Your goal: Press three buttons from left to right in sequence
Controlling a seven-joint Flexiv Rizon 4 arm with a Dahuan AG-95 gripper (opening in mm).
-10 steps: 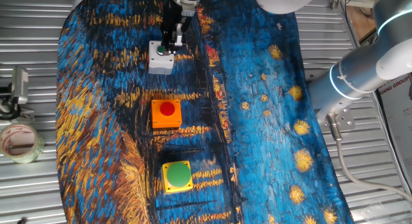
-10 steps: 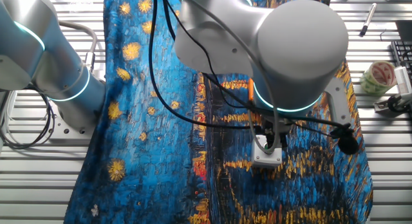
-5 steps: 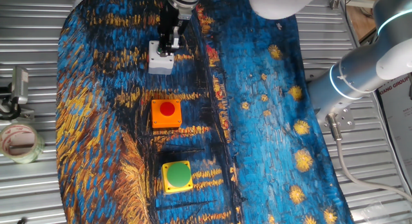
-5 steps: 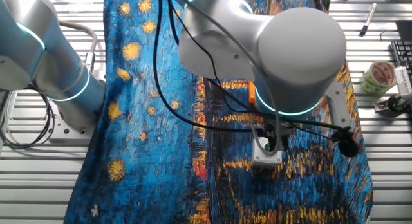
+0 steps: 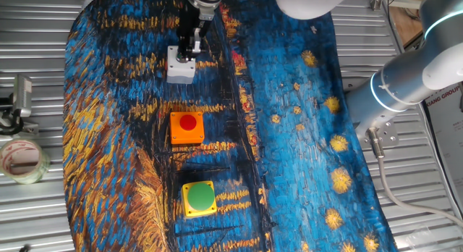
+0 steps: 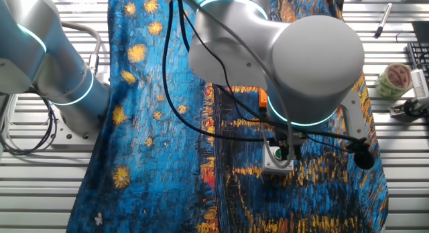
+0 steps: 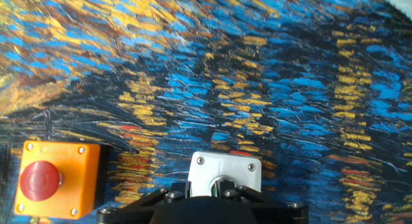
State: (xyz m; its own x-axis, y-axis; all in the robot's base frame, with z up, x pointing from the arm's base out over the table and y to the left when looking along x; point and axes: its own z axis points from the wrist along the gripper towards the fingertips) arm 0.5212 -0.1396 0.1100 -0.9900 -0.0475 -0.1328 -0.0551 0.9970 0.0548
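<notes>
Three button boxes lie in a row on the painted cloth. The white-grey box (image 5: 180, 69) is at the far end, the orange box with the red button (image 5: 187, 127) is in the middle, and the yellow box with the large green button (image 5: 199, 198) is nearest. My gripper (image 5: 190, 48) points down on top of the white-grey box and partly covers its small green button. The other fixed view shows the fingertips (image 6: 284, 151) on that box (image 6: 277, 162). The hand view shows the white-grey box (image 7: 225, 170) right under the hand and the orange box (image 7: 55, 180) to the left. No view shows a finger gap.
The cloth (image 5: 289, 136) with a blue and yellow painting covers the slatted metal table. A tape roll (image 5: 22, 159) and a metal fixture (image 5: 20, 100) lie left of it. The arm's base (image 5: 405, 85) stands at the right. A pen (image 6: 383, 19) lies beyond the cloth.
The gripper has hardly moved over the white-grey box. It still partly covers the small green button.
</notes>
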